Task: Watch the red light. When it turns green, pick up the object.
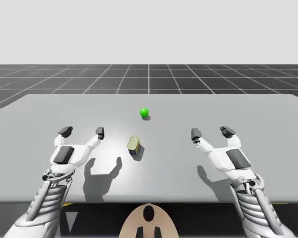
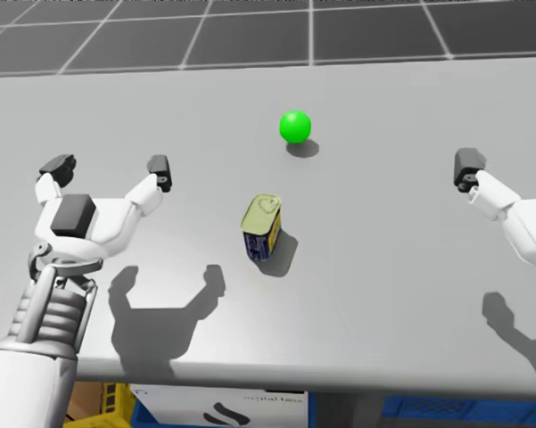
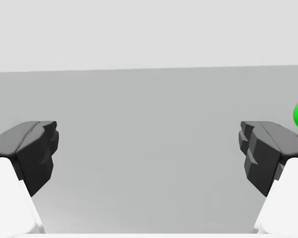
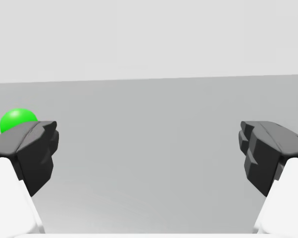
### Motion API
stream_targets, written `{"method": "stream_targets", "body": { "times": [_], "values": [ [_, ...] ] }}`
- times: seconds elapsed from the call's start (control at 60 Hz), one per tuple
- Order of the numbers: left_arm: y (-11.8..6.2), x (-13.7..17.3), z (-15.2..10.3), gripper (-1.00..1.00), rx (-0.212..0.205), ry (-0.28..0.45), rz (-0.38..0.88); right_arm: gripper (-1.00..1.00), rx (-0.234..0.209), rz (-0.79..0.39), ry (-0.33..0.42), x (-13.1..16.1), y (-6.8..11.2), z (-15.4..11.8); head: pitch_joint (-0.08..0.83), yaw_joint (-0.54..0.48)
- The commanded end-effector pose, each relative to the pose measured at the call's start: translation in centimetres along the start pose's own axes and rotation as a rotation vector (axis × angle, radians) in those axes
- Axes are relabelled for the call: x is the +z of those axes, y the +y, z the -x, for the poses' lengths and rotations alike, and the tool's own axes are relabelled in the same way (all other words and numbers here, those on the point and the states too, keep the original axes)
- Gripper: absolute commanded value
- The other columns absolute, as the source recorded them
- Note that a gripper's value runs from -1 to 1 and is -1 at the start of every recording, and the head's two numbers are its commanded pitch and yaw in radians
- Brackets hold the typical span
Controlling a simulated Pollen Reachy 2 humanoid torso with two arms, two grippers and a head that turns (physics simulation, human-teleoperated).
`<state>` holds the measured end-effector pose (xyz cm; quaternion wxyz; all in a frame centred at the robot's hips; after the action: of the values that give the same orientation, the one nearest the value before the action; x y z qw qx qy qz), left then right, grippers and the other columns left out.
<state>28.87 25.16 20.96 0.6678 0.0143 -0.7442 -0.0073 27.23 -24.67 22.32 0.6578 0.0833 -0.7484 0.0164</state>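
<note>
Clearly the light [image 1: 144, 112] at centre frame glows green; my left tool [image 1: 82, 131] and right tool [image 1: 211, 133] hover spread wide, empty, flanking the blue tin [image 1: 134, 145], seemingly poised to grasp.

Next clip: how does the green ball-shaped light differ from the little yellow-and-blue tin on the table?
The green ball light is one plain colour, while the boxy metal tin has a pale yellow face and dark blue sides. The light is round; the tin is flat-faced with rounded corners. The light sits further from me, and the tin is nearer, between my arms. Both rest on the grey table, untouched.
</note>
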Motion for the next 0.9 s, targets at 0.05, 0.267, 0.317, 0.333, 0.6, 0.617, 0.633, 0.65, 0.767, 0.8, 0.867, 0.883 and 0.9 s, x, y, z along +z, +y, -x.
{"method": "stream_targets", "body": {
  "times": [0.05,0.267,0.317,0.333,0.6,0.617,0.633,0.65,0.767,0.8,0.867,0.883,0.9],
  "values": [
    [-0.2,0.3,0.1,-1.00,0.051,0.045,0.046,-1.00,-0.005,0.010,0.005,-0.1,0.1,0.3,0.626,0.10],
    [-0.8,3.1,-0.7,-1.00,0.069,0.152,0.249,-1.00,0.002,0.020,0.000,-0.1,0.0,0.3,0.627,0.10],
    [-0.9,4.2,-0.7,-1.00,0.070,0.186,0.299,-1.00,0.003,0.020,0.001,-0.2,0.0,0.3,0.629,0.10],
    [-0.9,4.4,-0.7,-1.00,0.073,0.193,0.307,-1.00,0.002,0.020,0.001,-0.2,0.0,0.3,0.629,0.10],
    [-2.8,7.3,0.2,-1.00,0.082,0.324,0.450,-1.00,0.013,0.028,0.002,-0.3,0.0,0.7,0.633,0.11],
    [-3.0,7.4,0.3,-1.00,0.083,0.329,0.454,-1.00,0.013,0.028,0.001,-0.3,0.0,0.7,0.633,0.12],
    [-3.1,7.4,0.5,-1.00,0.082,0.333,0.459,-1.00,0.013,0.029,0.000,-0.3,0.0,0.7,0.633,0.12],
    [-3.3,7.4,0.6,-1.00,0.078,0.335,0.463,-1.00,0.014,0.030,-0.002,-0.3,0.0,0.7,0.632,0.12],
    [-5.3,7.4,2.1,-1.00,0.084,0.338,0.475,-1.00,0.011,0.034,-0.015,-0.3,0.1,0.6,0.630,0.12],
    [-5.9,7.2,2.5,-1.00,0.087,0.334,0.471,-1.00,0.012,0.033,-0.017,-0.3,0.1,0.6,0.629,0.12],
    [-7.0,6.8,3.1,-1.00,0.087,0.332,0.472,-1.00,0.012,0.032,-0.017,-0.3,0.1,0.6,0.630,0.12],
    [-7.2,6.7,3.2,-1.00,0.088,0.331,0.472,-1.00,0.012,0.032,-0.017,-0.3,0.1,0.6,0.630,0.12],
    [-7.6,6.5,3.3,-1.00,0.090,0.329,0.470,-1.00,0.012,0.032,-0.017,-0.3,0.1,0.6,0.631,0.12]
  ]
}}
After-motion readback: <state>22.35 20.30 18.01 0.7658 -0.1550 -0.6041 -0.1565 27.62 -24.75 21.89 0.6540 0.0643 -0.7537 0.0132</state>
